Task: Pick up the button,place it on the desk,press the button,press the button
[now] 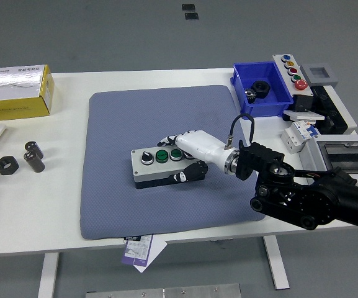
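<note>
The button box [156,166] is a grey case with a black knob and two green buttons on its top face. It sits on the blue-grey mat [129,124], slightly tilted. My right hand [187,158], white with black fingertips, grips the box's right end: fingers [177,138] lie over the far top edge and the thumb [186,176] presses the near side. The black right arm [303,195] comes in from the lower right. My left arm is out of sight.
A yellow box [16,92] and black nuts and cylinders [18,159] lie at the left. A blue bin [262,90], another button panel [292,71] and electrical parts [327,124] stand at the right. A paper tag [143,249] hangs off the near edge.
</note>
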### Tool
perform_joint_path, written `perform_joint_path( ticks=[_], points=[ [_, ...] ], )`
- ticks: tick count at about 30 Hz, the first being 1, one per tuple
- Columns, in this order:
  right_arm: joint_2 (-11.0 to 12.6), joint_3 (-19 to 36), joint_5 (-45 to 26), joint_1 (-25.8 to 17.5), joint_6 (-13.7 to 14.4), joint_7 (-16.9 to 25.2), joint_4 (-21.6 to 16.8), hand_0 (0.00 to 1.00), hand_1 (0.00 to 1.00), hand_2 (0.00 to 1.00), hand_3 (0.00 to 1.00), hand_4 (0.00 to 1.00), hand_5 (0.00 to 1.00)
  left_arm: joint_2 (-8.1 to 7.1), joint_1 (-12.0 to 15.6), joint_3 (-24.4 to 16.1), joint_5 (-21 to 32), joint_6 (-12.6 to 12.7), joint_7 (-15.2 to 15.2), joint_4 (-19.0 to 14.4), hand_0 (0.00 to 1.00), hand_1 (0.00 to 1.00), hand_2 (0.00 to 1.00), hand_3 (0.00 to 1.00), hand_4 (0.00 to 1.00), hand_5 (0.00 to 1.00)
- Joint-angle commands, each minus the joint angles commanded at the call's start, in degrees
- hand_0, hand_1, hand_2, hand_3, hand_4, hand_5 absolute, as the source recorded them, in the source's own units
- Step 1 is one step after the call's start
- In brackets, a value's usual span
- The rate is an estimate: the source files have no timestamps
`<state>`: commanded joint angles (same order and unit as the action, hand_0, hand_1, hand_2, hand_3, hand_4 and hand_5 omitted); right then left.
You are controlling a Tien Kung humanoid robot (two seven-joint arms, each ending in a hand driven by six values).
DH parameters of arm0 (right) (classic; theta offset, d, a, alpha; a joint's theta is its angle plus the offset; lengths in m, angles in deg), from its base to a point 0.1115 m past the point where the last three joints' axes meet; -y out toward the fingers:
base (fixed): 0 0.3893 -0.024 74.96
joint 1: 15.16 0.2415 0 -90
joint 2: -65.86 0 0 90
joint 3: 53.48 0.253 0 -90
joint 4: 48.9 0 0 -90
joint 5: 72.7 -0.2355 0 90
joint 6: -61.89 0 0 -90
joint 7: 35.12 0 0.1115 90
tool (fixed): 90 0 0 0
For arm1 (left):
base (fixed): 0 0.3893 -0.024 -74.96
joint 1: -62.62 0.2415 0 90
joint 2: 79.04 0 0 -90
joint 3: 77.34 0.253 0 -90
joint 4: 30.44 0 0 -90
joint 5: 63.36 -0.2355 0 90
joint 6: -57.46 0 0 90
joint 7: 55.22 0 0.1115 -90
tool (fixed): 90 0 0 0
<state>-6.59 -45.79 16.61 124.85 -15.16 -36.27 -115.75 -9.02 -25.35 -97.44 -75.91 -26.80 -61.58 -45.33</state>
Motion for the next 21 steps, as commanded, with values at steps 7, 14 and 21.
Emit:
perform_joint_path(
  ticks=[7, 14, 21],
  points=[
    [0.4, -0.1, -1.2, 0.2, -0.8, -0.1, -0.3, 0.897, 0.834, 0.872, 0.895, 0.748, 0.072, -0.07, -0.1, 0.1, 0.1, 0.0, 0.0, 0.0, 0.64, 0.588, 0.64, 0.767, 0.822, 0.228],
    [1.9, 0.9, -6.1, 0.4, -3.3, 0.1, -1.6, 0.9, 0.838, 0.875, 0.897, 0.75, 0.074, -0.05, -0.1, 0.3, 0.2, -0.1, 0.0, 0.1, 0.64, 0.588, 0.639, 0.767, 0.822, 0.228],
    [2.6, 1.9, -9.9, 0.3, -5.0, -0.2, -2.2, 0.902, 0.845, 0.881, 0.912, 0.766, 0.086, 0.04, -0.2, 0.2, 0.1, -0.1, 0.1, 0.0, 0.64, 0.588, 0.64, 0.767, 0.822, 0.228]
  ],
)
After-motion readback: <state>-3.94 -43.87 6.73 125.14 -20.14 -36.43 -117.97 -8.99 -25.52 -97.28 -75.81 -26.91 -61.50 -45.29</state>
